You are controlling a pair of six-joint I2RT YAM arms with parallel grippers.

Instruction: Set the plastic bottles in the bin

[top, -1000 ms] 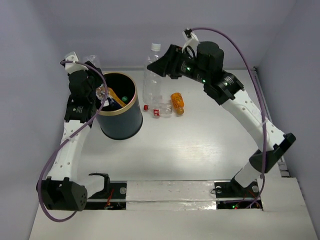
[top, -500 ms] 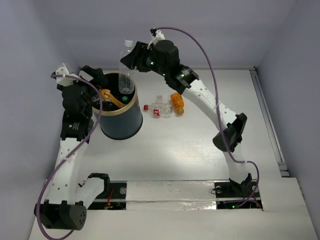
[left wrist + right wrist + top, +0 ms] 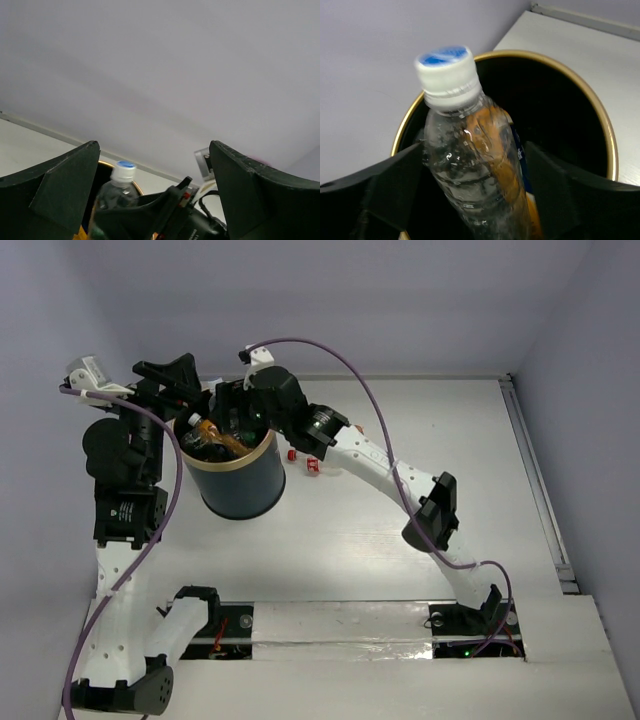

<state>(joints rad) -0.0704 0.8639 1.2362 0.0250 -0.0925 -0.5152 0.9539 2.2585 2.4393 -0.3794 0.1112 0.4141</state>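
Observation:
The navy bin with a gold rim stands at the back left and holds an orange bottle. My right gripper is over the bin's mouth, open around a tall clear bottle with a blue-and-white cap. The bottle's body hangs down inside the rim, in front of the orange bottle with a dark blue label. My left gripper is open and empty, raised just left of the bin. In the left wrist view, the clear bottle shows between its fingers.
A small clear bottle with a red cap lies on the table right of the bin, partly hidden under the right arm. Grey walls close the back and both sides. A rail runs along the table's right edge.
My right arm has swung left with the clear bottle and lowered it into the bin's mouth. My left gripper has pulled up and back from the bin to its left side.

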